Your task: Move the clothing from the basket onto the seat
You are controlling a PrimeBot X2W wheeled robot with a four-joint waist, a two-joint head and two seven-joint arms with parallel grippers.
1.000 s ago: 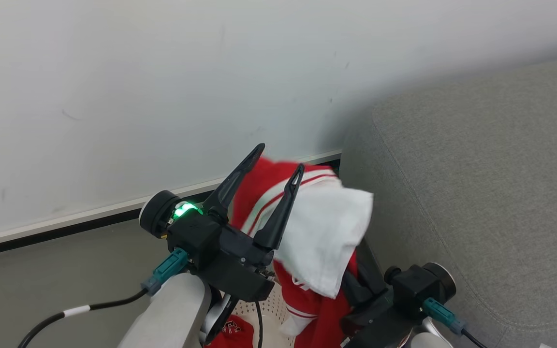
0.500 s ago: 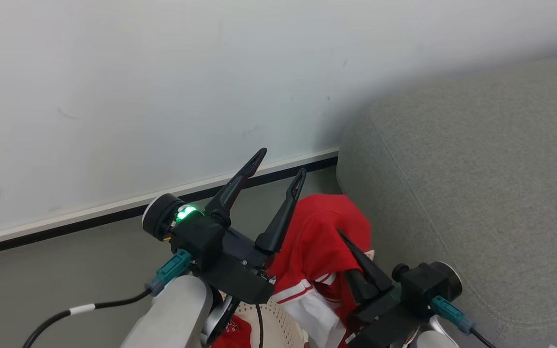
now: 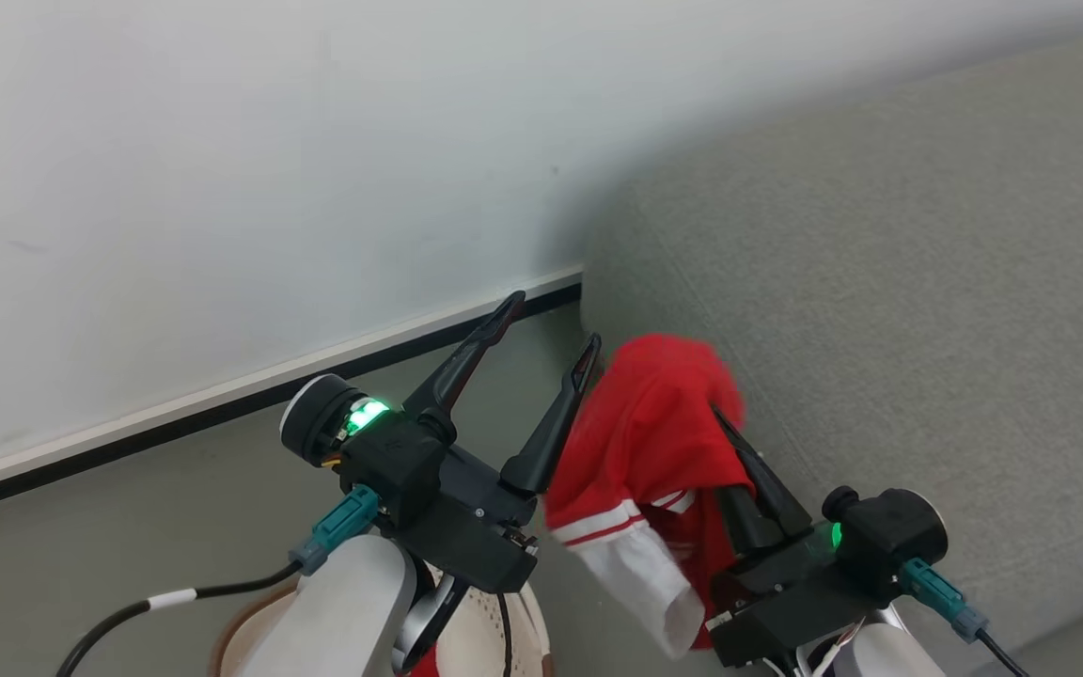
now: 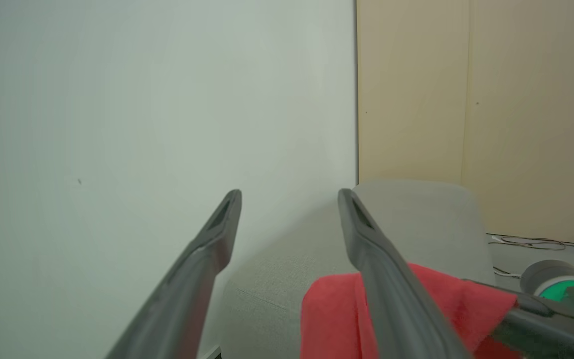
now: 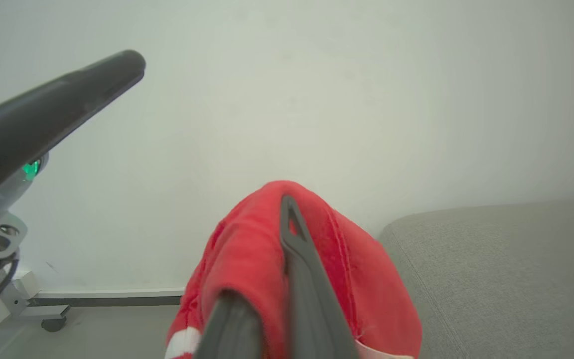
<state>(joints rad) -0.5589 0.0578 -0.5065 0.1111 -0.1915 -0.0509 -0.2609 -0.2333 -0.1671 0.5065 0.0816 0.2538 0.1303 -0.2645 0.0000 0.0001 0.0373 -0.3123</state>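
From the head view, the left gripper (image 3: 553, 320) is hanging above the floor (image 3: 128, 527) with its jaws standing wide and nothing between them. The right gripper (image 3: 722, 421) is pinching the clothing (image 3: 645, 442), a red garment with a striped band and a white cuff. The garment is drooping in the air just in front of the rounded end of the seat (image 3: 880, 282), and I cannot tell whether it is touching the upholstery. The basket (image 3: 241, 625) is showing at the bottom edge, under the left forearm, with a scrap of red inside.

Looking along the left wrist, the left gripper (image 4: 291, 197) is pointing at the pale wall (image 4: 117, 124), with the fingers spread far apart. The clothing (image 4: 332, 319) is bunching low behind the right-hand finger, in front of the seat (image 4: 416, 219).

Looking along the right wrist, the right gripper (image 5: 287, 219) is keeping its jaws clamped together on the clothing (image 5: 247, 249), which is folding over them like a hood. The seat (image 5: 491, 259) is lying to the right, close beside the garment.
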